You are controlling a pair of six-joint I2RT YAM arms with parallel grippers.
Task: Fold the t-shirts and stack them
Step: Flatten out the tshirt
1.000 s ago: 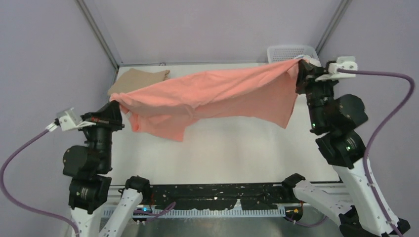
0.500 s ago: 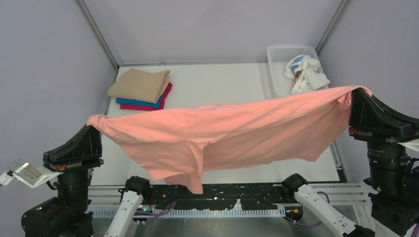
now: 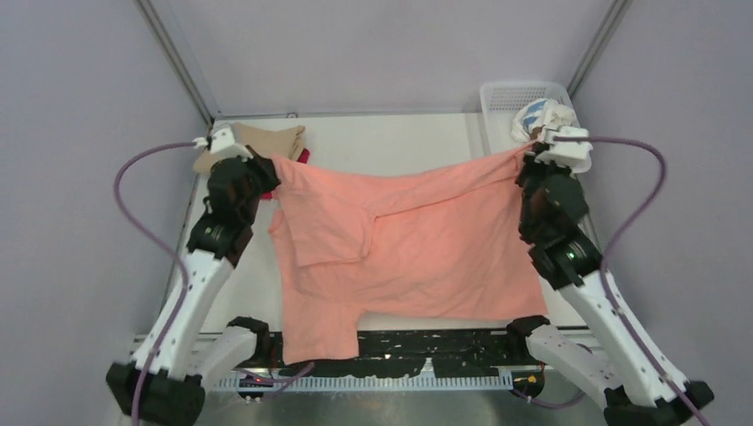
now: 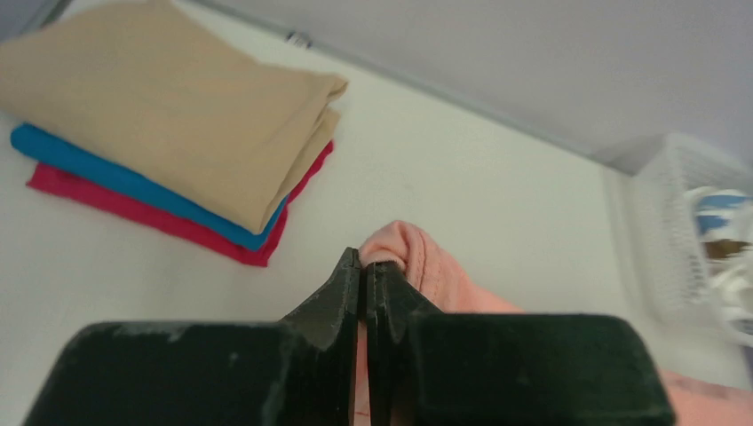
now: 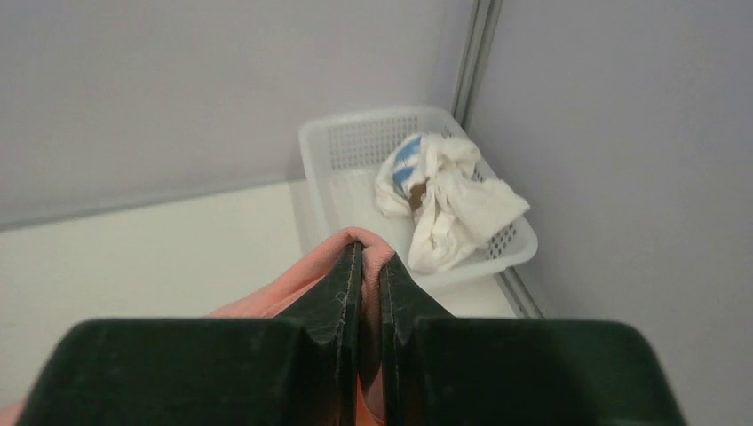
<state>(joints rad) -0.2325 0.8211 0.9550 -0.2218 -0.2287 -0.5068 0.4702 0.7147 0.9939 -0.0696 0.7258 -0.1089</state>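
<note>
The salmon-pink t-shirt (image 3: 417, 240) hangs stretched between my two grippers and spreads out above the table to past its near edge. My left gripper (image 3: 269, 166) is shut on its left corner, and the pink cloth (image 4: 417, 266) bunches at the fingertips (image 4: 351, 271). My right gripper (image 3: 530, 153) is shut on its right corner, and pink cloth (image 5: 311, 275) shows between the jaws. The folded stack sits at the far left, tan t-shirt (image 4: 169, 106) on top, then the bright blue one (image 4: 115, 177) and the magenta one (image 4: 133, 213). In the top view only the tan one (image 3: 266, 138) shows clearly.
A white basket (image 3: 502, 93) stands at the far right corner with crumpled white and blue cloth (image 5: 444, 195) in it. Purple cables loop from both wrists. Grey walls close in on all sides; a black rail runs along the table's near edge (image 3: 444, 342).
Both arms have swung from high and near the camera back down and away over the table. The shirt has dropped with them and now spreads out above the table, still in the air.
</note>
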